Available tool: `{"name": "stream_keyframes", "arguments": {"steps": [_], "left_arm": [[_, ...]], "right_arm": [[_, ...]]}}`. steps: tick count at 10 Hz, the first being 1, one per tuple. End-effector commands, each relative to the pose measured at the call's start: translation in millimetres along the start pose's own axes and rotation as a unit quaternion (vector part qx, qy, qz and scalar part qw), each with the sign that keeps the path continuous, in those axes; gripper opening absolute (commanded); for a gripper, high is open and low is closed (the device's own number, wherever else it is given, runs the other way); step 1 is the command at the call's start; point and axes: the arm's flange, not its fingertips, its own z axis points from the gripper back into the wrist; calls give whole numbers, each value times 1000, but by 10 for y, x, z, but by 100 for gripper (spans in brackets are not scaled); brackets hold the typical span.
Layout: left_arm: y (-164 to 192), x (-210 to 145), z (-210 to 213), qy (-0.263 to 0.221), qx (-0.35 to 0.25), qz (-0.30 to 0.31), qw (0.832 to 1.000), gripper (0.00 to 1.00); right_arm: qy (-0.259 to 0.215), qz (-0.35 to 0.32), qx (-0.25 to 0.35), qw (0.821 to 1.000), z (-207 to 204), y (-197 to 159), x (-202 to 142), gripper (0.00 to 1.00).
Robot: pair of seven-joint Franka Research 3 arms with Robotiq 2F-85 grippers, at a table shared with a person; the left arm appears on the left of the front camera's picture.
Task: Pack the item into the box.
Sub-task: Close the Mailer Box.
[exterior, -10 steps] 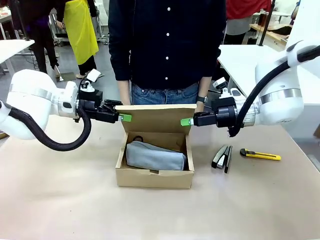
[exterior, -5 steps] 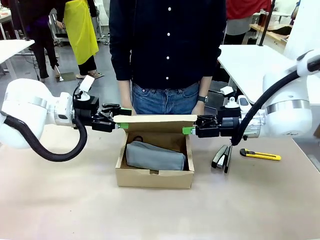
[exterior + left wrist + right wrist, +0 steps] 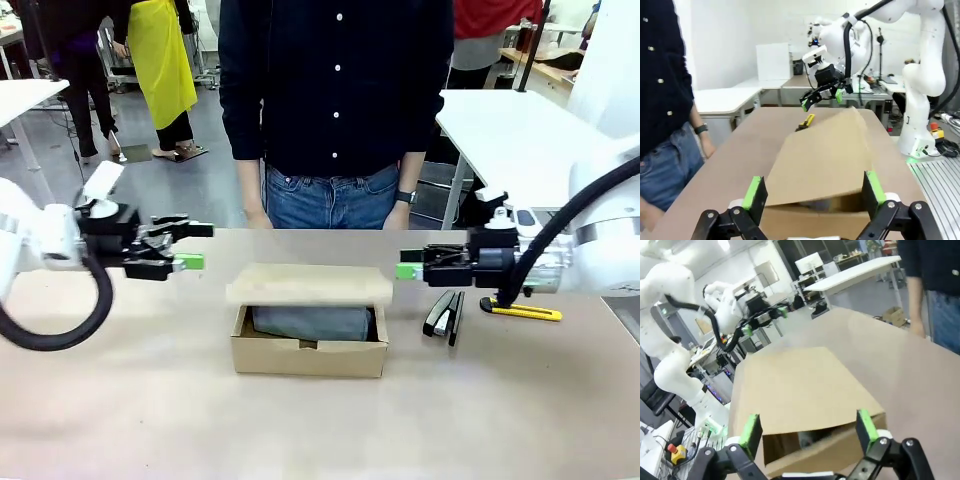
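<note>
lighting: bright, even indoor light is falling from overhead in all three views; the bench [image 3: 120,400] is showing no hard glare.
shadows: a faint, soft shadow is lying along the base of the box [image 3: 308,355]; the gap under the box lid [image 3: 308,284] is sitting in darker shade.
blur, front view: the box lid is smearing into a pale band; the left arm [image 3: 40,250] is softening at the picture's edge.
right wrist view: the whole frame is reading soft, and the background is hazing out.
left wrist view: the left pincer [image 3: 813,191] is showing crisp at its green pads [image 3: 754,192]; the white walls are washing out; straight lines are bowing near the edges.
</note>
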Motion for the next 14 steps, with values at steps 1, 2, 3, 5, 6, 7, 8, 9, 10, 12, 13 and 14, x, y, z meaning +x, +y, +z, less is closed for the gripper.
{"name": "stream_keyframes", "arguments": {"steps": [1, 2, 3, 5, 6, 7, 8, 9, 10, 12, 13, 14], "left_arm": [[-237, 58, 251, -27, 59, -17, 998, 100], [-221, 103, 215, -43, 72, -26, 996, 100], [-156, 132, 93, -51, 68, -42, 996, 100], [55, 147, -316, -35, 36, -58, 997, 100], [152, 112, -535, -12, 16, -67, 998, 100], [238, 53, -759, 4, -21, -62, 998, 100], [327, -36, -950, 39, -35, -56, 997, 100], [384, -139, -1105, 53, -62, -40, 996, 100], [432, -238, -1200, 81, -57, -31, 995, 100], [445, -321, -1208, 103, -65, -23, 992, 100], [452, -342, -1186, 98, -76, -13, 992, 100], [475, -379, -1178, 103, -81, 2, 991, 100]], "right_arm": [[-40, -23, 14, 999, 334, 236, -23, 100], [-59, -9, 15, 998, 305, 244, 63, 100], [-58, 15, 28, 998, 205, 248, 158, 100], [-6, 52, 53, 997, -149, 165, 202, 100], [24, 65, 48, 996, -327, 90, 163, 100], [46, 77, 64, 994, -501, 27, 120, 100], [72, 84, 54, 992, -685, -52, 55, 100], [101, 81, 50, 990, -850, -135, -19, 100], [142, 82, 22, 986, -982, -222, -116, 100], [166, 102, 20, 981, -1024, -234, -162, 100], [160, 110, 25, 981, -1012, -222, -158, 100], [160, 113, 24, 980, -1005, -217, -165, 100]]}}
